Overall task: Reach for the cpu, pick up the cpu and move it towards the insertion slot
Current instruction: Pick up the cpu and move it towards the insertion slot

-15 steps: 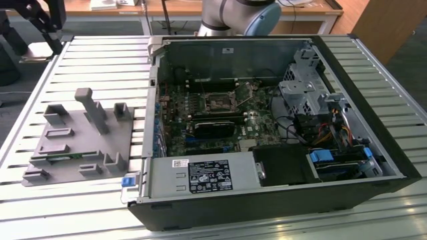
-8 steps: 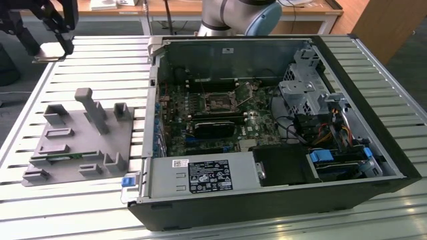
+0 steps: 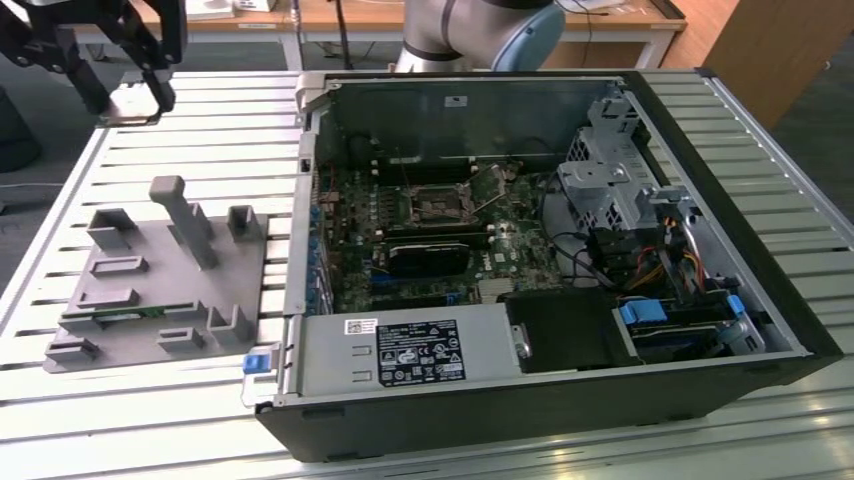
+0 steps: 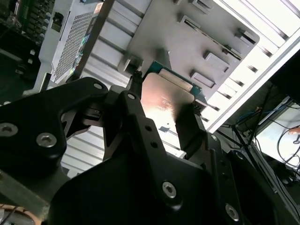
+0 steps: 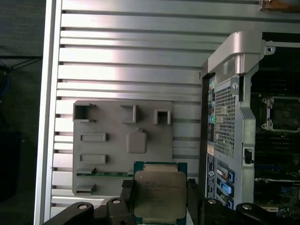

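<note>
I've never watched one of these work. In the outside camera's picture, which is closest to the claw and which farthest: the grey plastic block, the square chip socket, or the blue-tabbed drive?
From the gripper, at the exterior view's upper left:
1. The grey fixture, just below it on the slatted table.
2. The insertion slot, inside the open computer case, mid-picture.
3. The blue-tabbed drive, at the case's lower right corner.

Big metal table [image 3: 747, 120], silver, made of long slats with grooves between. Bright light shines off slats in first wrist view. Behind table in exterior view, wooden desk [image 3: 587, 25] with white legs. Brown wooden cabinet [image 3: 767, 45] at exterior view's right. Grey floor [image 3: 267, 50] under desk. Dark floor beside table edge in first wrist view. In second wrist view, loose cables [image 4: 262, 140] hang past table edge, dark space there.
</note>
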`<state>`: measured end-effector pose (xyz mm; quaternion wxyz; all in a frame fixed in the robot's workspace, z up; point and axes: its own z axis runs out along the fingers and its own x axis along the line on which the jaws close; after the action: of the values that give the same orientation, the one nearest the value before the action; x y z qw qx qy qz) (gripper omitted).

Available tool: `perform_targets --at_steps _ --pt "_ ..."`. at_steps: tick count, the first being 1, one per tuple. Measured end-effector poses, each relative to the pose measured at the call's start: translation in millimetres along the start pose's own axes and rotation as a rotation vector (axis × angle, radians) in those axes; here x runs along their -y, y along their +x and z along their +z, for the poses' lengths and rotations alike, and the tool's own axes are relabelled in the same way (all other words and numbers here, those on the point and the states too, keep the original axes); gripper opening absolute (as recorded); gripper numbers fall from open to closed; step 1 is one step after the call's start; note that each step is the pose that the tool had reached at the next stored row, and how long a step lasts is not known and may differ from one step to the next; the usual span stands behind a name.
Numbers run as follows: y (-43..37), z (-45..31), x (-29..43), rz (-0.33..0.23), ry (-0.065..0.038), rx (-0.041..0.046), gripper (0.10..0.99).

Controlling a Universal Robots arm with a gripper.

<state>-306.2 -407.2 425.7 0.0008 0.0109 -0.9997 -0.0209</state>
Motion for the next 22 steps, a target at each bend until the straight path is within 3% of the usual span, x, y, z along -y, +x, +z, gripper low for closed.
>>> perform_targets --at_steps 9,22 --pt "-26.4 2.0 -3.1 0.001 0.0 0.0005 0.537" --pt "-55.0 3.9 -11.9 0.002 -0.001 0.0027 0.537"
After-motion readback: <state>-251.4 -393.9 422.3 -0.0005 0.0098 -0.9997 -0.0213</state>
